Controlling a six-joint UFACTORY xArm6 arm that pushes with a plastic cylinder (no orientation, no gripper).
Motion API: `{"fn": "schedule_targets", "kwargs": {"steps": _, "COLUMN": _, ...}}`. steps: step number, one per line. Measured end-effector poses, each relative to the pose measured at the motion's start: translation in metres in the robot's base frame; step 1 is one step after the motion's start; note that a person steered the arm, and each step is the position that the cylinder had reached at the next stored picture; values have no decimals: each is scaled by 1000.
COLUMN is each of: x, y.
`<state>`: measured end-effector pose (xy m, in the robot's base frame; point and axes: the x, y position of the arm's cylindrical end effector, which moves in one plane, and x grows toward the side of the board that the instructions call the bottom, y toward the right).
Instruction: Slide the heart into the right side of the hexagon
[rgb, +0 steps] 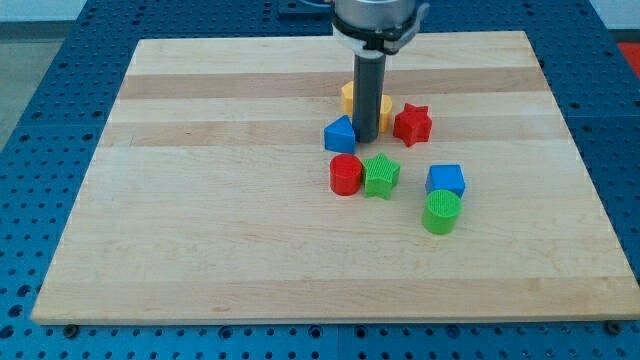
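Yellow heart (347, 96), upper centre of frame, is largely hidden behind the rod; lobes, pointing direction and long axis cannot be told. Red cylinder (345, 175) lies well below it, touching green star (381, 175). My tip (364, 137) is seen just right of blue block (340, 133). No jaws: plain rod.

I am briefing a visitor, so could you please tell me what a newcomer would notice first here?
The dark rod descends from the view's top, my tip just right of the blue triangular block, partly hiding yellow blocks behind. Around it on the pale wooden board cluster a red star-shaped block, a red cylinder-like block and a green star-shaped block.
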<state>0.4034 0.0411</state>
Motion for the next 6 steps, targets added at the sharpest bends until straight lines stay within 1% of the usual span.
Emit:
{"fn": "schedule_targets", "kwargs": {"steps": 2, "x": -4, "y": 27}}
{"fn": "schedule_targets", "kwargs": {"steps": 5, "x": -51, "y": 27}}
{"fn": "schedule_targets", "kwargs": {"steps": 6, "x": -51, "y": 27}}
